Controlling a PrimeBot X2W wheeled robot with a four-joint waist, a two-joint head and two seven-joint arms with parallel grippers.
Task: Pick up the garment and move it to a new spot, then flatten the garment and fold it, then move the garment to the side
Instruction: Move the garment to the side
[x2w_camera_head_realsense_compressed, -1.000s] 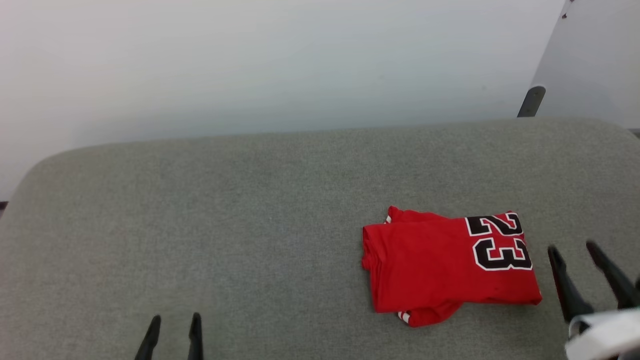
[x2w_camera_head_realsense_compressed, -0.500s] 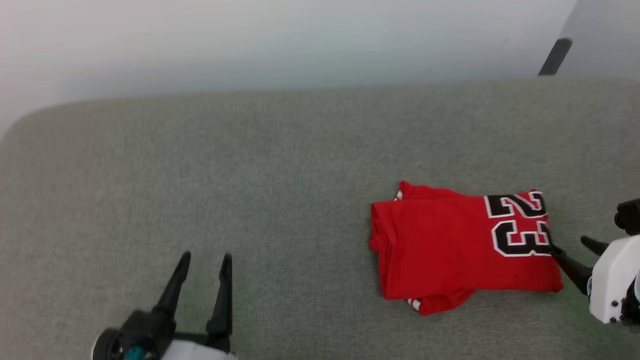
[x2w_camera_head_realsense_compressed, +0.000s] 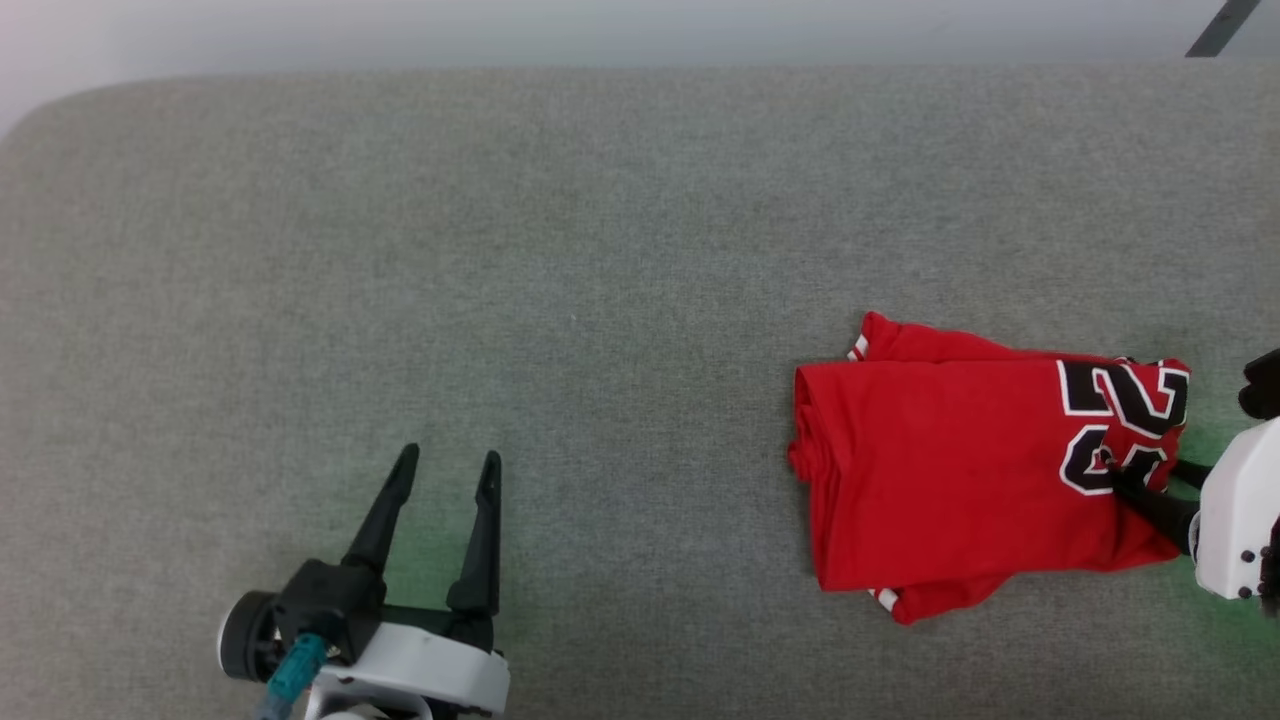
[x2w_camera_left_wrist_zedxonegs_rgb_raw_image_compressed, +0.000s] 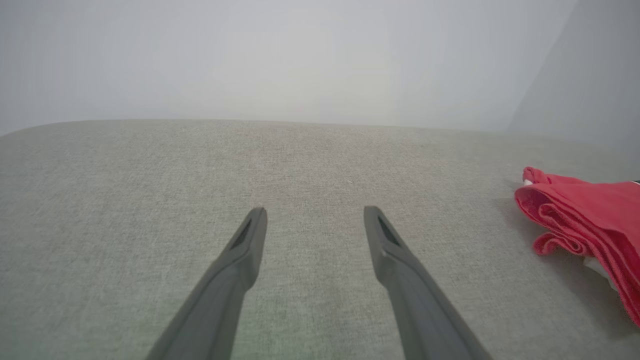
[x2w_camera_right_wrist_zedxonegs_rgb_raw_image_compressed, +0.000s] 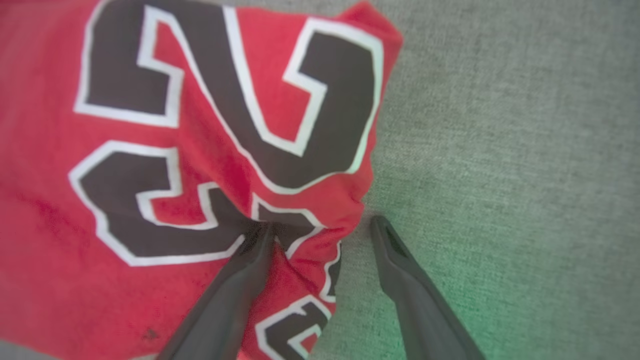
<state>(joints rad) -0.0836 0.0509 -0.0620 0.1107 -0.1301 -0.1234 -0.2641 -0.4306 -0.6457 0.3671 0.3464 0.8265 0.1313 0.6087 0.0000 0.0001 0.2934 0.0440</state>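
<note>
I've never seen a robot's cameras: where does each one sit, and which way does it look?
Head view: on the head, looking down at the grey cushion and folded red shirt; left gripper lower left, right gripper at the shirt's right edge.
Left wrist view: on the left wrist, looking along open fingers across the cushion to a pale wall.
Right wrist view: on the right wrist, looking down open fingers straddling the shirt's numbered edge.
Shared: all three show the shirt.
</note>
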